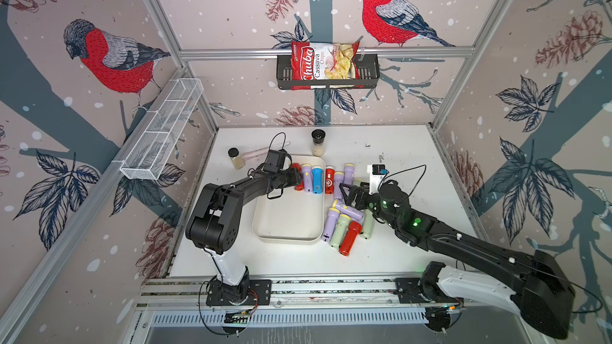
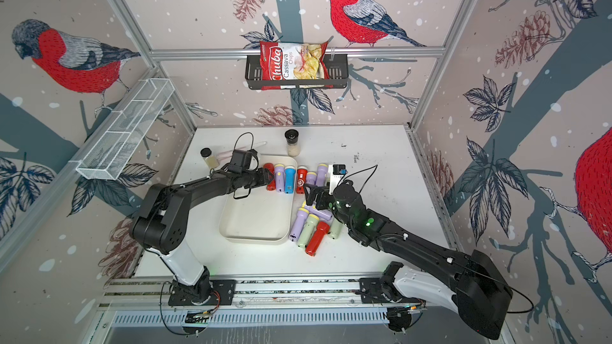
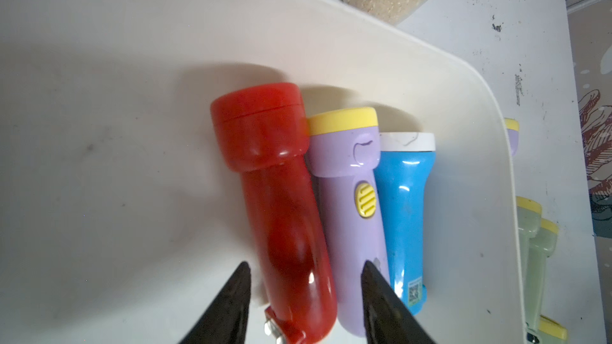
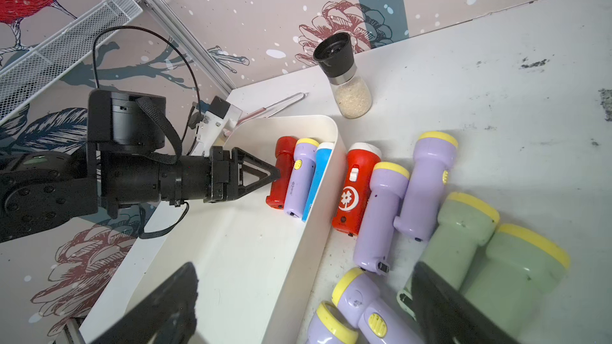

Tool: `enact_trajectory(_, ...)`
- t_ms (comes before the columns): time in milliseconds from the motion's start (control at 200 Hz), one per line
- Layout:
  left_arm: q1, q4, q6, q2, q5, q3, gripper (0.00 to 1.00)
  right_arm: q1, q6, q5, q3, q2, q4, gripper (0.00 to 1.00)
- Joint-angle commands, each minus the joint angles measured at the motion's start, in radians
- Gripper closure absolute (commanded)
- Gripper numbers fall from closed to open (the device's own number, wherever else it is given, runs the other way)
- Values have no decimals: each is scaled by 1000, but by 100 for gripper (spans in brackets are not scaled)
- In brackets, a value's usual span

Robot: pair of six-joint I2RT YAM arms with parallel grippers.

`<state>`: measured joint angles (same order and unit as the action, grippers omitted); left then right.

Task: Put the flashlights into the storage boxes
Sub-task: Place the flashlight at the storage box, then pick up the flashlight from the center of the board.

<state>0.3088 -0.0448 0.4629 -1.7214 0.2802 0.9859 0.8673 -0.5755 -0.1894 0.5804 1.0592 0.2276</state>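
Left gripper (image 3: pixel 304 264) fingers sit closest to the wrist camera, parted and straddling the tail of a red flashlight (image 3: pixel 265 147) with a gap on each side; their roots are cut off, and in both top views the wrist hides the tips. That red flashlight, a lilac flashlight (image 3: pixel 344 193) and a blue flashlight (image 3: pixel 404 193) lie side by side in the far right corner of the storage tray (image 1: pixel 288 216), whose near half is bare. Right of its rim, loose flashlights (image 1: pixel 337 231) crowd the desk (image 1: pixel 414 253), several partly covered by the right gripper (image 4: pixel 304 268), which is spread wide above them and holds nothing.
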Motion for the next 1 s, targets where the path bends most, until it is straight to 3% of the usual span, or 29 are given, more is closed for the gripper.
enact_trajectory(0, -1, -36, -17, 48, -15, 6, 46, -1, 9, 1, 0, -4, 16, 1)
enact_trajectory(375, 108, -103, -97, 315, -110, -36, 46, -46, 45, -5, 23, 53, -12, 1)
enact_trajectory(660, 174, 86, -116, 520, -75, -256, 48, -189, 45, 53, 81, 91, -186, 1)
enact_trajectory(991, 221, 76, -179, 578, -110, -320, 48, -283, 36, 154, 117, 182, -446, 1)
